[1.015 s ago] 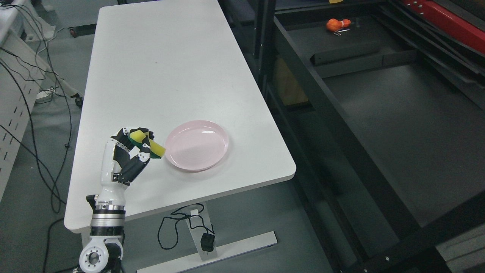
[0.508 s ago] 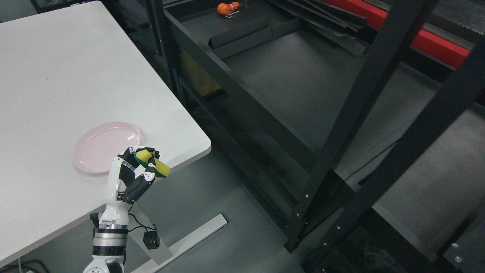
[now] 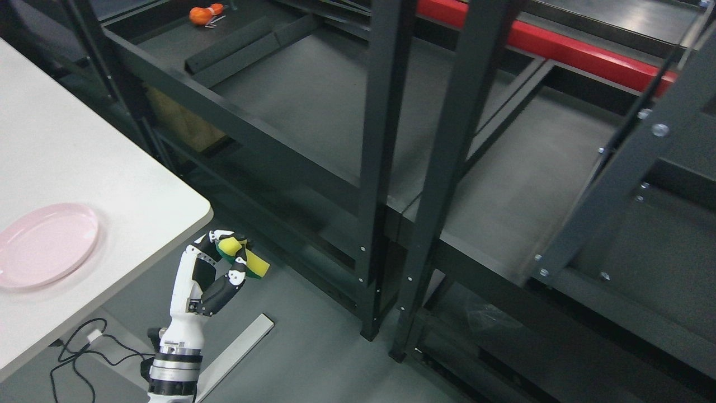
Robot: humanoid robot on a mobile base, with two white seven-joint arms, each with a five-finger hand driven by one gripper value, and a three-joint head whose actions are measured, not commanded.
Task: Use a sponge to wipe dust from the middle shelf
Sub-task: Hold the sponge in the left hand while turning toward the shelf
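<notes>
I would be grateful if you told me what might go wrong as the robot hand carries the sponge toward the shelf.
1. The left robot hand pinches the sponge at one end, the rest jutting out; a bump might dislodge it.
2. Two black uprights stand between the hand and the shelf board; the arm may clip one reaching in.
3. The white table corner sits close beside the hand.

A white table (image 3: pixel 84 168) fills the left side, and a pink plate (image 3: pixel 45 243) lies on it near its front edge. Right of the table stands a black shelf rack (image 3: pixel 386 140); an orange object (image 3: pixel 201 14) rests on its shelf board at the far end.
</notes>
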